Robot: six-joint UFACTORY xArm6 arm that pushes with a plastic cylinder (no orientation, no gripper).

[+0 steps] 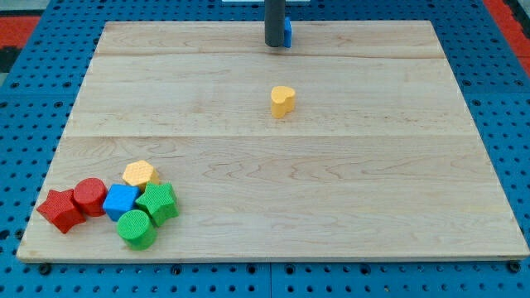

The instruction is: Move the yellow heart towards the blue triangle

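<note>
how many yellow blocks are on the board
2. The yellow heart stands alone near the board's middle, below my tip. The yellow hexagon sits atop the cluster at the view's bottom left. None seems hidden.

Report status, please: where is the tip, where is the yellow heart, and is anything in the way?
My tip at the view's top, against blue triangle. Yellow heart below it, apart, untouched. Path between clear.
</note>
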